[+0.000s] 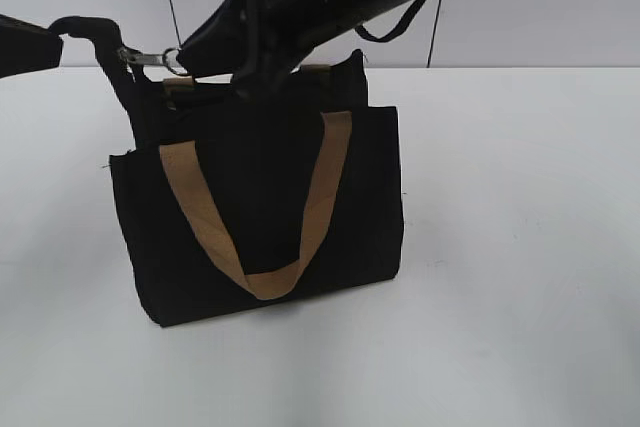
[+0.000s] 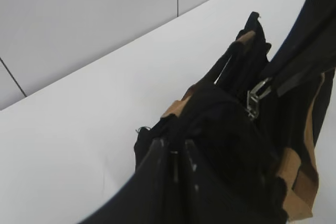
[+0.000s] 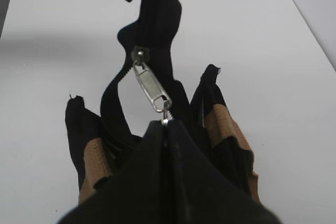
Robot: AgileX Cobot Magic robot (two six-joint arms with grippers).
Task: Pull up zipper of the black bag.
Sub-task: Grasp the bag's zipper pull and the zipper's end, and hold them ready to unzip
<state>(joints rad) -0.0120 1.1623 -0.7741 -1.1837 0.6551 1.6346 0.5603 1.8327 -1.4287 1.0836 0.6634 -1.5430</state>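
Left fingers [image 2: 173, 153] pinch zipper [image 3: 152, 30] tail taut so right fingers [image 3: 165, 125], clamped on silvery pull [image 3: 151, 88], can slide it along black bag [image 1: 260, 217]

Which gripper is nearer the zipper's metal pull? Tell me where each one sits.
Right. The right gripper is shut on the metal pull above the black bag. The left gripper clamps the zipper strip's end, left of the pull.

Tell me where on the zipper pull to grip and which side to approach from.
Grip the zipper pull at its free ring end, coming from the bag-mouth side along the zipper line. The flat silvery tab lies in line with the strip, ring toward the right gripper, whose shut tips already pinch there; the left gripper clamps the strip's end.
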